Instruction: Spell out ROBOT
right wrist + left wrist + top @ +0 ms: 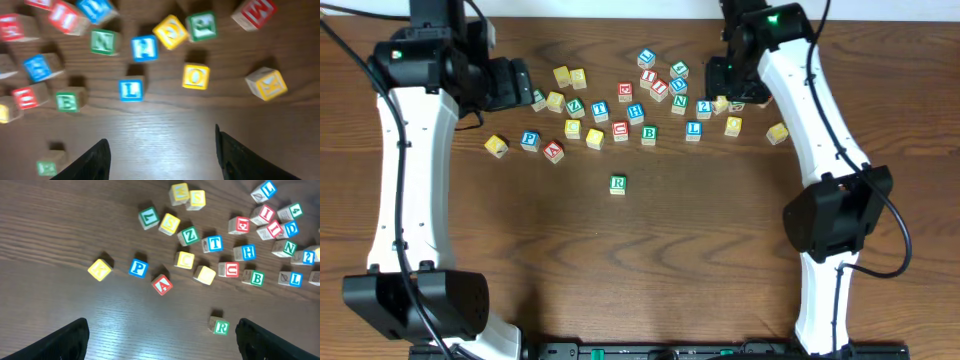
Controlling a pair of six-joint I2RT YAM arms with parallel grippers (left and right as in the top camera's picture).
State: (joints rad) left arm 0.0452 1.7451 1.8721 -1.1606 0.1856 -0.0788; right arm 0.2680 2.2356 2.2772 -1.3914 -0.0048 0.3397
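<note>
A green R block (617,184) stands alone on the wooden table, in front of a scattered cluster of letter blocks. It also shows in the left wrist view (219,326), near the right finger. In the cluster are a yellow O block (733,126), a green B block (649,134) and a blue T block (600,111). My left gripper (162,340) is open and empty, high over the table's back left (520,88). My right gripper (162,155) is open and empty, above the cluster's right side (730,82). The yellow O block (195,77) lies just ahead of it.
Many other letter blocks lie across the back: a yellow block (496,146), blue P (529,140) and red A (553,151) at the left, blue L (693,130) and a yellow K block (777,133) at the right. The bare wooden table (620,260) spreads in front.
</note>
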